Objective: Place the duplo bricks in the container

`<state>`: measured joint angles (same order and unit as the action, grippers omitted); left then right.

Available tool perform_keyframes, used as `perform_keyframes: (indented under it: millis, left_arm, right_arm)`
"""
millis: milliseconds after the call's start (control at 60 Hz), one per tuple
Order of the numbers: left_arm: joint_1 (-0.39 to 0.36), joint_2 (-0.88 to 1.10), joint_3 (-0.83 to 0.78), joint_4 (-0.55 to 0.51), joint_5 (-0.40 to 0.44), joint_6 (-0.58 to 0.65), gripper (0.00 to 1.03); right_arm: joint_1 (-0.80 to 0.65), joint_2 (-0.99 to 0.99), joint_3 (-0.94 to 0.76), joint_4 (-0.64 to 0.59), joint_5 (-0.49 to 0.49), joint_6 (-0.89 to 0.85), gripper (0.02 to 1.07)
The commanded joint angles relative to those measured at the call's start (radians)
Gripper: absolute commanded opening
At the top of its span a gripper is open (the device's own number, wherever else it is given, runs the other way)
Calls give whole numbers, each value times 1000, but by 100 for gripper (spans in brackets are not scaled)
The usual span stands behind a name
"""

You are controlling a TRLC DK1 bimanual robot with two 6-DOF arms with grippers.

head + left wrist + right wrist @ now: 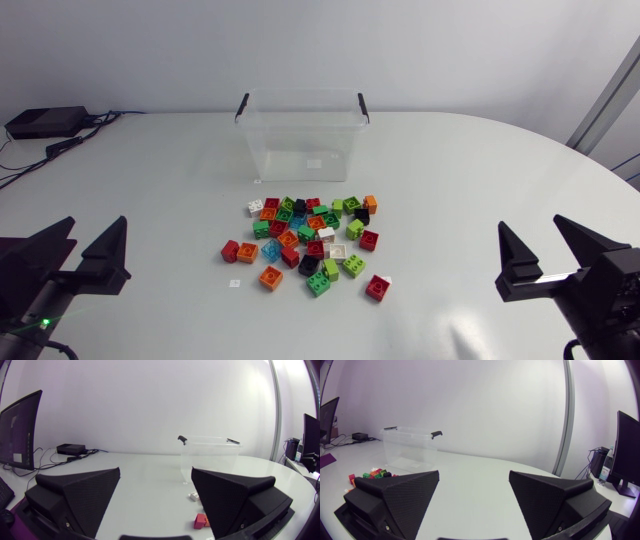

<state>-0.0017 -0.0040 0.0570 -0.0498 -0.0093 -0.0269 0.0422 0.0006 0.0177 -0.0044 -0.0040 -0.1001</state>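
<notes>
A heap of several duplo bricks (311, 236) in red, green, orange, white and black lies at the table's middle, just in front of the clear plastic container (302, 133) with black handles. My left gripper (92, 241) moves open above the table at the near left, well apart from the heap. My right gripper (548, 243) rests open at the near right, nothing between its fingers. In the left wrist view the container (210, 452) stands ahead of the gripper (156, 480), with a red brick (201, 521) and a white brick (194, 495) beside one finger. The right wrist view has the container (410, 452) and bricks (374, 474) off to one side of the gripper (474, 482).
A small white tag (234, 284) lies on the table near the heap's left front. A black box (45, 122) with cables sits at the far left corner. White tabletop lies bare on both sides of the heap.
</notes>
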Motion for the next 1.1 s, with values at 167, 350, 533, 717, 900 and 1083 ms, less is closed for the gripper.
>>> perform_keyframes:
  millis: [167, 350, 533, 717, 900, 1083]
  left_arm:
    - [-60, 99, 193, -39, -4, -31, 99]
    - [-81, 279, 297, -42, -4, -39, 99]
    - [-142, 457, 374, -74, -11, -25, 95]
    - [-156, 650, 449, -113, -11, 15, 94]
    - [-187, 863, 552, -190, -9, 30, 94]
    - [-182, 1062, 619, -231, 60, 68, 94]
  right_arm:
    - [33, 49, 77, -5, 2, 14, 103]
    - [35, 188, 162, -5, -5, 14, 103]
    - [38, 332, 237, 4, -4, 19, 102]
    - [64, 501, 295, 1, -5, 27, 102]
    - [97, 658, 363, -65, -11, 31, 102]
    - [99, 806, 439, -174, -47, 30, 102]
